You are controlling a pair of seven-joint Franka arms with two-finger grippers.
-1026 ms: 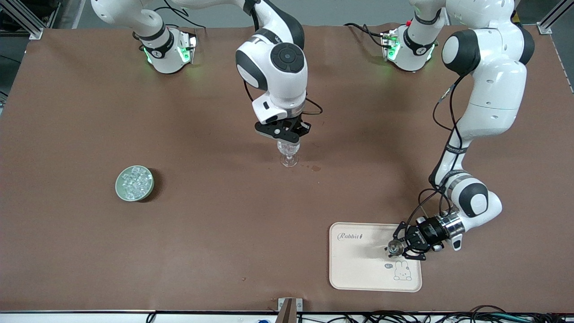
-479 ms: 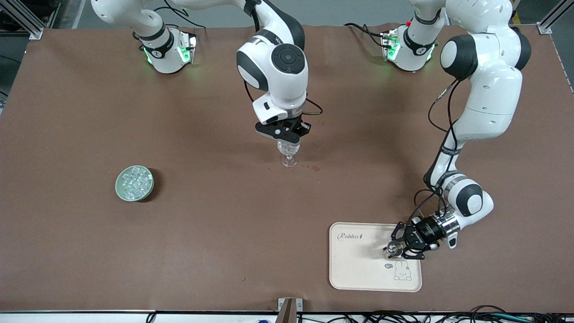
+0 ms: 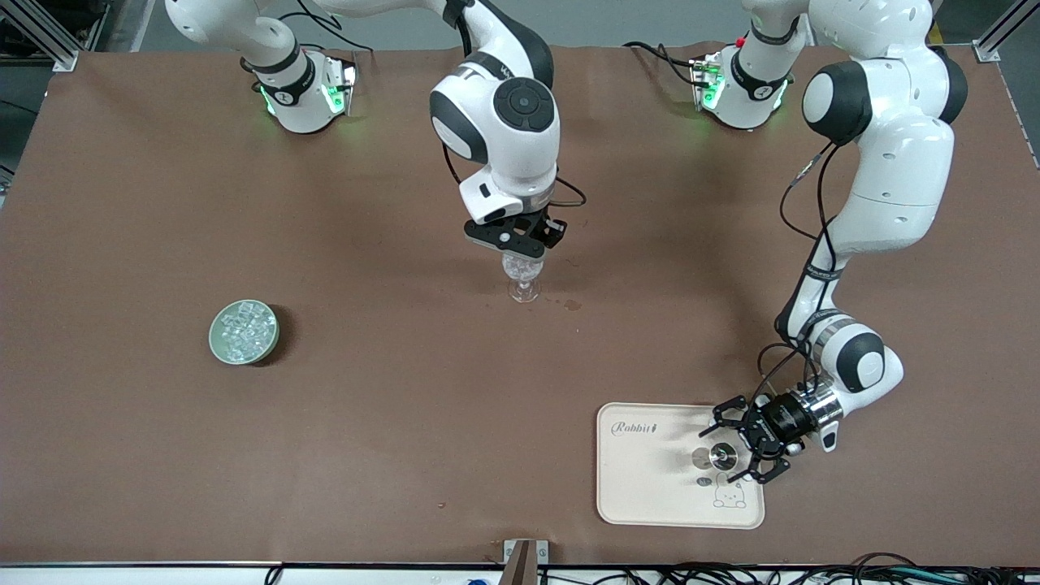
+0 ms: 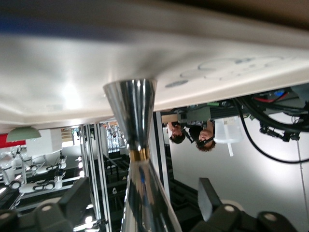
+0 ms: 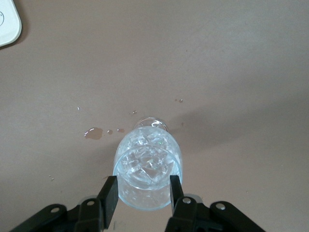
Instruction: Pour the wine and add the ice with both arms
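A clear stemmed glass (image 3: 524,283) stands mid-table with ice (image 5: 147,162) cubes in its bowl (image 5: 148,174). My right gripper (image 3: 520,256) hangs just over its rim, open, one finger at each side of the mouth (image 5: 144,186). More ice (image 3: 242,329) is heaped in a green bowl (image 3: 219,345) toward the right arm's end. A silver jigger (image 3: 719,457) with a gold band (image 4: 140,154) stands on the cream tray (image 3: 650,479). My left gripper (image 3: 731,451) is low over the tray, open, its fingers (image 4: 210,198) wide of the jigger on both sides. Wine is out of view.
Small wet drops (image 3: 573,305) lie on the brown table beside the glass, also seen as a little puddle (image 5: 92,132) from the right wrist. The tray sits near the table's front edge toward the left arm's end.
The left gripper has opened and let go of the jigger, which now stands free on the tray. The right gripper's fingers have parted over the glass.
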